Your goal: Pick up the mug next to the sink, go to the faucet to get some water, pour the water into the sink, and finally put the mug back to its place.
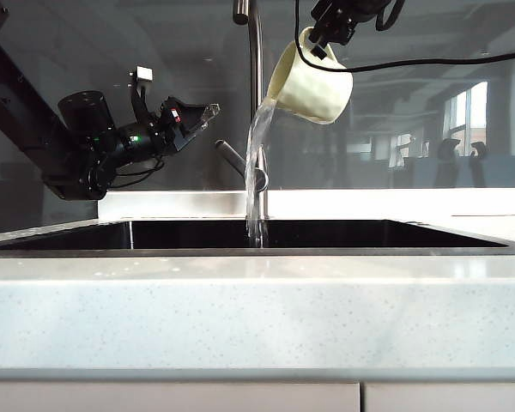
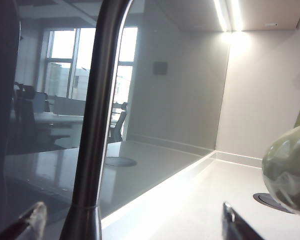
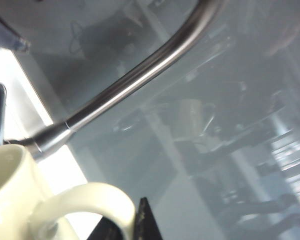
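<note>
Counter point(image 1: 257, 318): pale speckled stone slab, broad flat front edge, running right across the exterior view. Sink point(image 1: 112, 251): wide rectangular basin sunk into it, dark inside, thin metal rim. Glossy grey backsplash point(image 1: 86, 51) behind, mirror-like, reflecting office windows.

Faucet point(image 1: 255, 69): thin brushed-metal pipe rising at the sink's back middle, slanted lever near its base; in the left wrist view it point(image 2: 92, 150) showed as a curved matte tube close to the camera, and it point(image 3: 135, 85) crossed the right wrist view diagonally.

Mug point(image 1: 311, 84): cream, glossy ceramic, loop handle, tipped mouth-down toward the left, high over the sink just right of the faucet pipe. Water point(image 1: 257, 163) ran from its lip in a clear stream into the basin.

Left gripper point(image 1: 189, 116): black arm angled up from the left, tips aimed at the faucet, jaws spread wide, holding nothing, apart from the mug.

Right gripper point(image 1: 326, 34): came down from the top edge, wrist rolled, jaws pinching the mug at the handle point(image 3: 85, 207); smooth rim point(image 3: 10, 165) seen beside it.
</note>
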Tool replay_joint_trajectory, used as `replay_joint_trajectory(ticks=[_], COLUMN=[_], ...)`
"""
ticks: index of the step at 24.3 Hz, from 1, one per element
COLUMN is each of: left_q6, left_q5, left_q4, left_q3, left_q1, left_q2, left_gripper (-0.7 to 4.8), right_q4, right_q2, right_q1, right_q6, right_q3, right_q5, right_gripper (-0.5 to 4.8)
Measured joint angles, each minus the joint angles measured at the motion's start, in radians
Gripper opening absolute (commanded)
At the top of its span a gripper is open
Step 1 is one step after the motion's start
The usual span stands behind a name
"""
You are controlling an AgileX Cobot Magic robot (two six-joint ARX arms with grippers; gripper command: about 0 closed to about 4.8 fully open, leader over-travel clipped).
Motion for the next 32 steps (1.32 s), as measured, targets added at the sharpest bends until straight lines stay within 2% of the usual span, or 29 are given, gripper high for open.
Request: replay_joint_trajectory(ticks=[11, 16, 21, 28, 30, 32], left_q6=[0.0, 0.0, 0.0, 0.0, 0.0, 0.0], left_q5=[-0.003, -0.004, -0.004, -0.004, -0.004, -0.003], left_q4=[0.0, 0.0, 0.0, 0.0, 0.0, 0.0], left_q3=[0.0, 0.0, 0.0, 0.0, 0.0, 0.001], left_q1=[-0.001, -0.002, -0.005, -0.005, -0.005, -0.005], left_q2=[0.0, 0.0, 0.0, 0.0, 0.0, 0.0], left_gripper=[4.79, 4.79, 4.79, 4.79, 4.79, 4.79], right_q4=[0.005, 0.023, 0.024, 0.024, 0.024, 0.023], right_q2=[0.0, 0.0, 0.0, 0.0, 0.0, 0.0], right_q1=[0.059, 0.069, 0.07, 0.071, 0.071, 0.072], right_q6=[-0.451, -0.674, -0.82, -0.833, -0.715, -0.46], right_q3=[0.0, 0.0, 0.0, 0.0, 0.0, 0.0], right_q5=[0.111, 0.115, 0.107, 0.093, 0.098, 0.151], right_gripper=[-0.05, -0.05, -0.05, -0.05, -0.05, -0.05])
